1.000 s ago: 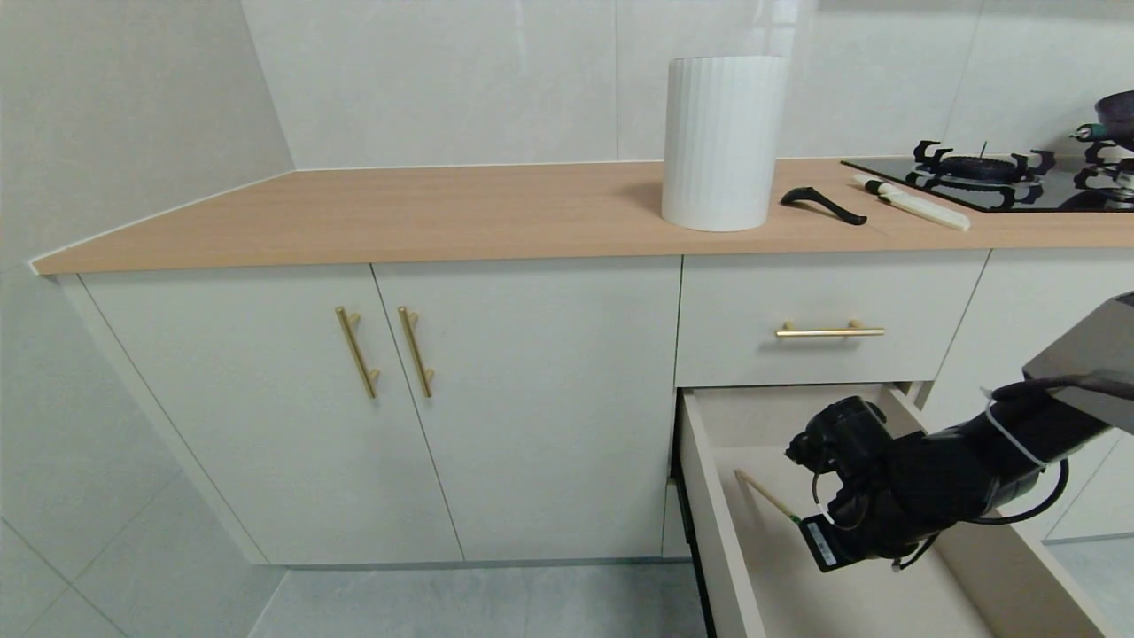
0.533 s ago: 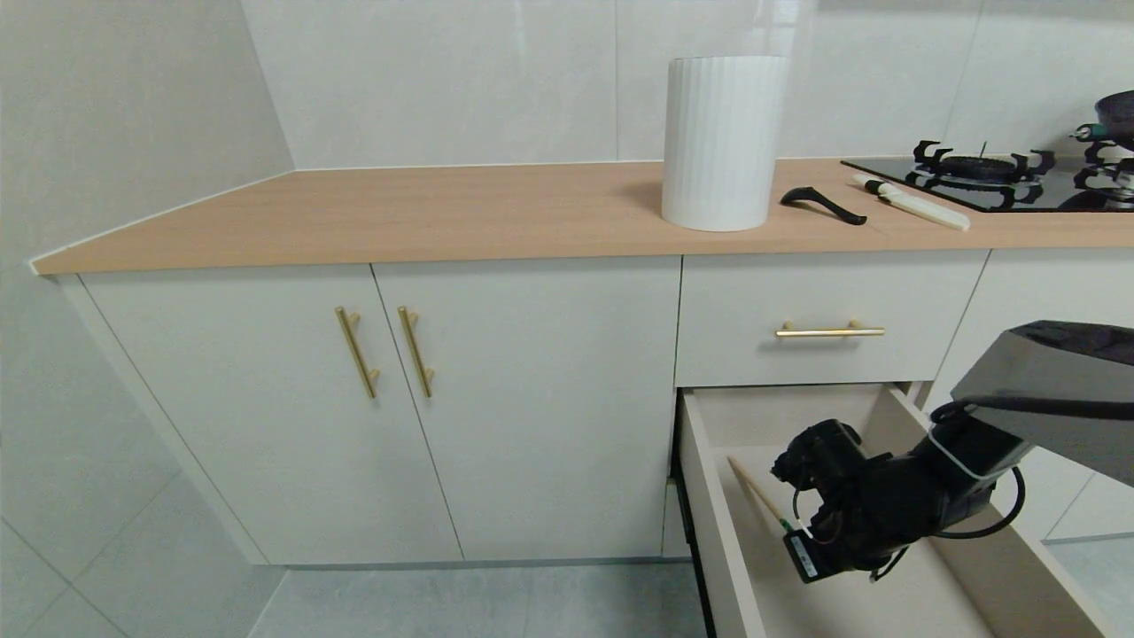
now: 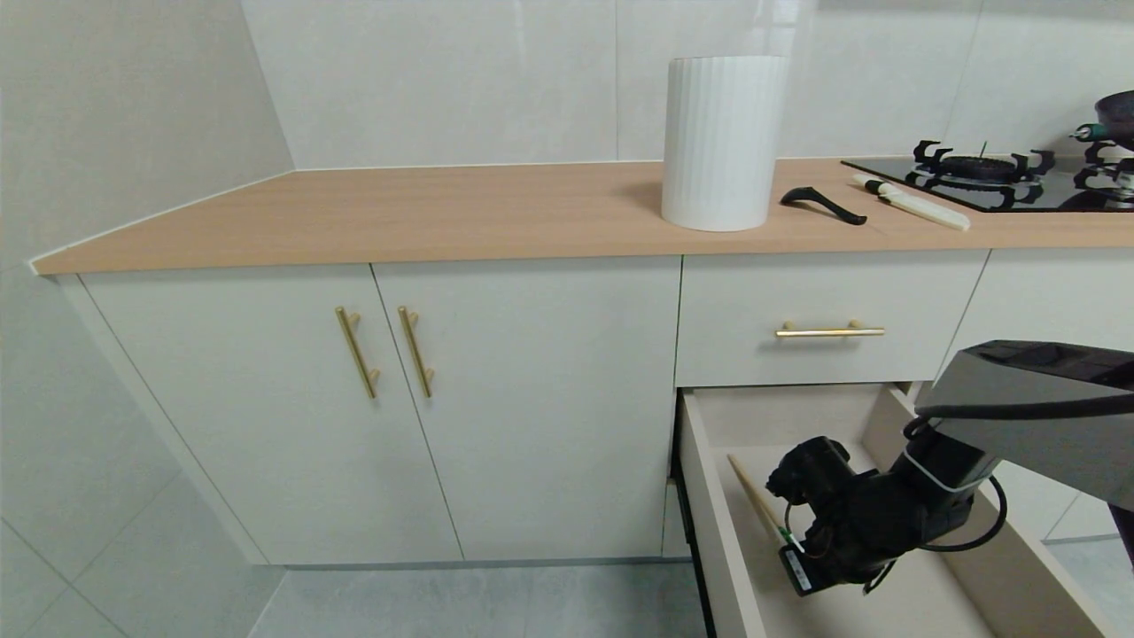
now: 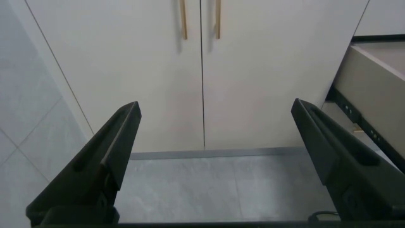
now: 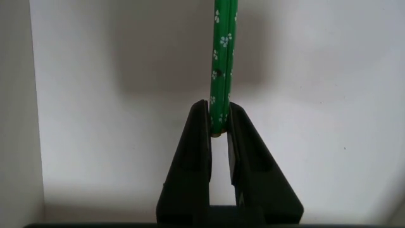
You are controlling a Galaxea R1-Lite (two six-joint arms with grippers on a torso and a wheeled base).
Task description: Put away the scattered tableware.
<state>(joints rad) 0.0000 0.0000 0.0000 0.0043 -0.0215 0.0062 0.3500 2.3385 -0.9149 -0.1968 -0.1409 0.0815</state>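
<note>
A pair of chopsticks (image 3: 754, 498) with wooden tips and green, paw-printed ends (image 5: 223, 57) lies slanted just above the floor of the open drawer (image 3: 706, 496), close to its left wall. My right gripper (image 3: 795, 542) is down inside the drawer, shut on the green ends (image 5: 219, 120). On the worktop a black-handled utensil (image 3: 822, 204) and a white knife (image 3: 912, 205) lie beside a tall white ribbed container (image 3: 722, 142). My left gripper (image 4: 215, 111) hangs open low in front of the cabinet doors (image 4: 202, 69), holding nothing.
A gas hob (image 3: 992, 177) occupies the worktop's right end. A shut drawer with a brass handle (image 3: 829, 331) sits above the open one. Two cabinet doors with brass handles (image 3: 385, 350) stand to the left, above a grey tiled floor (image 4: 209, 190).
My right arm has sunk lower and shifted left inside the drawer, bringing the chopsticks down toward its left wall.
</note>
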